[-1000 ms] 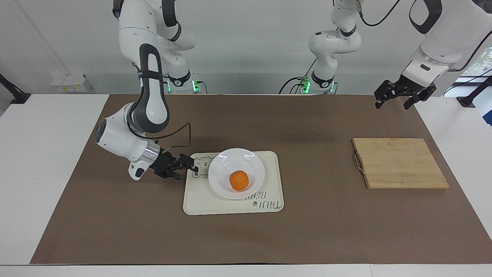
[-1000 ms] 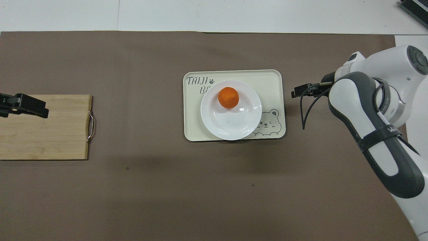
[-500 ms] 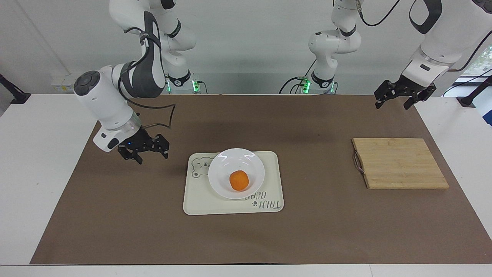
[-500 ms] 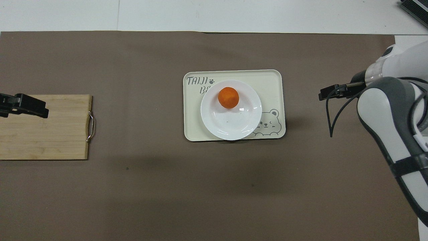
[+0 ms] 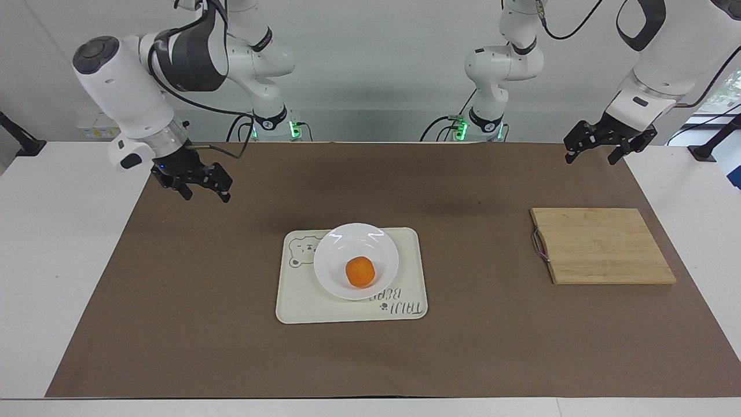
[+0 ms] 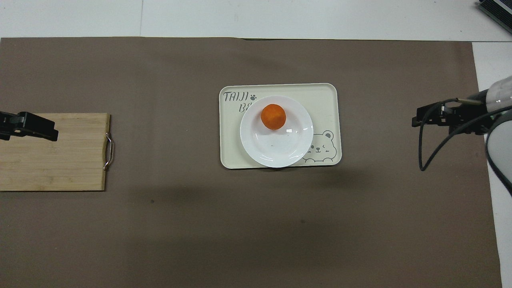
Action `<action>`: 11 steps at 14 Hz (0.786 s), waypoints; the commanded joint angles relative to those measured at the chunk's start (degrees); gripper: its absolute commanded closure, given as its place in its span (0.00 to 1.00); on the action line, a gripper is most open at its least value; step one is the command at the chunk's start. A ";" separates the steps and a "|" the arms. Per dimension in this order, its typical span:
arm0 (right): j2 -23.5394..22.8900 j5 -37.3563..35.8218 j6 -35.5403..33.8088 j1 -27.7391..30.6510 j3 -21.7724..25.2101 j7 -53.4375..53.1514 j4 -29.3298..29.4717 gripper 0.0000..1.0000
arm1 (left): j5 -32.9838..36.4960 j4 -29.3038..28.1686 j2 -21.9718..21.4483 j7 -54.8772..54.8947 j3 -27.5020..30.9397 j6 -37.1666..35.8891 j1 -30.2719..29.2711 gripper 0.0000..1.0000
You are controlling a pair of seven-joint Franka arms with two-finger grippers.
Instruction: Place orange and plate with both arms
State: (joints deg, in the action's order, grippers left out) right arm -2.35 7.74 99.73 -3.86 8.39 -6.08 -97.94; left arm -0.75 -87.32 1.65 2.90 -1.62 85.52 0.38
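Note:
The orange (image 5: 359, 271) lies in the white plate (image 5: 347, 243), which sits on the cream bear tray (image 5: 301, 304) at mid-table. In the overhead view the orange (image 6: 273, 116) lies on the part of the plate (image 6: 276, 150) farther from the robots. My right gripper (image 5: 205, 194) is open and empty, raised over the brown mat toward the right arm's end, well apart from the tray; it also shows in the overhead view (image 6: 417, 120). My left gripper (image 5: 591, 157) is open and empty, and waits raised at the left arm's end; from overhead (image 6: 40, 128) it covers a small part of the cutting board.
A wooden cutting board (image 5: 602, 246) with a metal handle lies toward the left arm's end of the table, also in the overhead view (image 6: 60, 160). A brown mat (image 5: 492, 336) covers the table. The tray (image 6: 324, 96) carries a bear drawing and lettering.
My right gripper has drawn away from the tray's edge, risen and moved toward the right arm's end of the table. The left arm, plate and orange have not moved.

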 commanded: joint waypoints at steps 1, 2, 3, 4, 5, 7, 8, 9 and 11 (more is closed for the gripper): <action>2.17 -1.68 -3.30 1.92 -0.49 1.76 -0.59 0.00 | 0.04 -0.04 -0.25 0.27 -0.22 0.08 -0.47 0.00; 3.05 -3.25 -4.36 2.01 -0.48 2.82 -0.59 0.00 | 0.04 -0.04 -0.33 0.27 -0.22 0.08 -0.47 0.00; 4.01 -4.57 -4.89 2.18 -0.48 3.70 -0.59 0.00 | 0.04 -0.04 -0.25 0.27 -0.22 0.08 -0.47 0.00; 4.98 -5.45 -5.51 2.36 -0.48 4.14 -0.33 0.00 | 0.04 -0.04 -0.33 0.27 -0.22 0.08 -0.47 0.00; 5.60 -6.68 -5.86 2.36 -0.48 4.15 -0.07 0.00 | 0.04 -0.04 -0.25 0.27 -0.22 0.08 -0.47 0.00; 5.96 -8.00 -8.39 1.84 -1.01 4.15 2.65 0.00 | 0.04 -0.04 -0.25 0.27 -0.22 0.08 -0.47 0.00; 5.96 -8.88 -10.15 1.57 -1.45 4.06 4.31 0.00 | 0.04 -0.04 -0.33 0.27 -0.22 0.08 -0.38 0.00; 5.96 -9.15 -10.43 1.48 -1.54 4.06 4.59 0.00 | 0.04 -0.04 -0.25 0.27 -0.22 0.08 -0.38 0.00; 6.04 -9.41 -9.99 1.40 -1.63 4.15 4.42 0.00 | 0.04 -0.04 -0.25 0.27 -0.14 0.08 -0.47 0.00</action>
State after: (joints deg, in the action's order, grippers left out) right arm 4.04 0.21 90.38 -2.67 7.25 -2.87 -94.20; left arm -0.75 -87.32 1.65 2.90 -1.62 85.52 0.38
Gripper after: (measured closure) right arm 0.000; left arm 0.000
